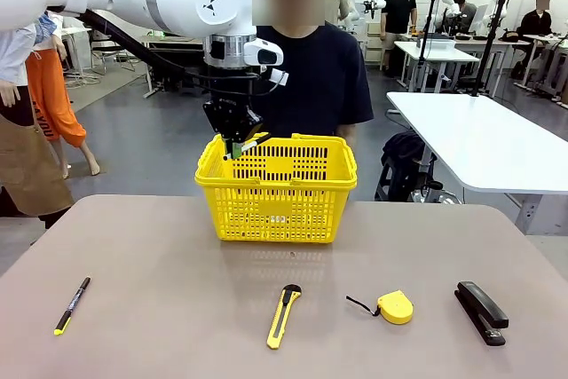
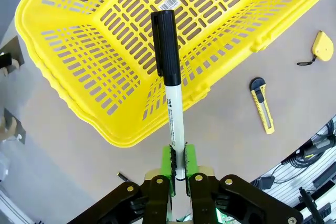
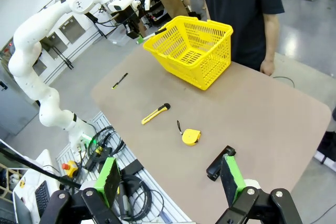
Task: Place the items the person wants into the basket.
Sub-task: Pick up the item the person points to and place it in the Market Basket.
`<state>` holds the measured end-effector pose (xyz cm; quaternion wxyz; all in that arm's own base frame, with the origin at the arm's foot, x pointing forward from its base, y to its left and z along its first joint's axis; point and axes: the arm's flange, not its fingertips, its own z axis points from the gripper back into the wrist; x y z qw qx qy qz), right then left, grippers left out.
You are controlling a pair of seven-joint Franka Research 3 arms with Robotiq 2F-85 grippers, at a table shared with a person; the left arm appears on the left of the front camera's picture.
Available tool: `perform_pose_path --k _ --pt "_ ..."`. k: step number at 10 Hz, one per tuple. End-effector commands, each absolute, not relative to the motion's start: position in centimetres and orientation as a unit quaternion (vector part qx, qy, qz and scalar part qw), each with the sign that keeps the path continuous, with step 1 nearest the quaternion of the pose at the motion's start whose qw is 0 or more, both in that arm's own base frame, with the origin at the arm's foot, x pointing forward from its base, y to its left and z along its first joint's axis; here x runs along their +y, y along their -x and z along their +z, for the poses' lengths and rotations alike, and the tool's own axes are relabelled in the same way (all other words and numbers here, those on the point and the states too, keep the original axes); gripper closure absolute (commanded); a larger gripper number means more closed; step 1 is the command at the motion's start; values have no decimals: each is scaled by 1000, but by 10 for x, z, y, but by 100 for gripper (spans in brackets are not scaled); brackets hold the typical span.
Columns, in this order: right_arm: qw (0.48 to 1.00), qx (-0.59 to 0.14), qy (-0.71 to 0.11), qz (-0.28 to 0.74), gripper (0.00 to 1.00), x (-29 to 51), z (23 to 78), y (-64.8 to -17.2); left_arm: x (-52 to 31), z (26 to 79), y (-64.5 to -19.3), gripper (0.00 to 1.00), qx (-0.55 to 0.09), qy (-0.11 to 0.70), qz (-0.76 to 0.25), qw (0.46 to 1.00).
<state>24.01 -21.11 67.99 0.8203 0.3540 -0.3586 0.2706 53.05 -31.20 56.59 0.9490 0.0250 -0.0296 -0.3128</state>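
- The left gripper [image 2: 177, 153], black with green pads, is shut tight on a slim white marker with black ends [image 2: 173, 103]. It pinches the marker near one end, and the rest sticks out past the pads.
- The gripper holds the marker up in the air over the left side of a big yellow plastic shopping basket with lattice holes in its sides [image 1: 277, 185]. In the left wrist view, the marker's long black cap points over the inside of the basket. The marker does not touch the basket.
- The basket stands upright at the far middle of the light brown table [image 1: 177, 264]. It is just in front of the person in a dark navy T-shirt [image 1: 319, 77].
- One hand of the person [image 3: 268, 66] hangs by the far table edge, beside the basket.
- A yellow-and-black utility knife [image 1: 283, 315] lies flat on the near middle of the table.
- A thin black pen with a yellow tip [image 1: 72, 305] lies near the left side, well apart from the knife.
- A round yellow tape measure [image 1: 394, 307] lies to the right of the knife. A black stapler [image 1: 481, 311] lies farther right.
- The right gripper [image 3: 169, 179] is wide open. Its two green pads stand far apart and hold nothing. It is well away from the basket.
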Motion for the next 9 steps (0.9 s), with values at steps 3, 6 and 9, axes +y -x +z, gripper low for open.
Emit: perform_pose_path --k 3,6,9 --pt "813 -364 -360 278 0 -211 683 -242 -338 534 -591 89 -19 -62 -321 945" --pt "813 -364 -360 278 0 -211 683 -242 -346 504 -616 89 -20 -85 -313 946" --pt "813 -364 -360 278 0 -211 683 -242 -352 471 -620 89 7 -76 -335 939"
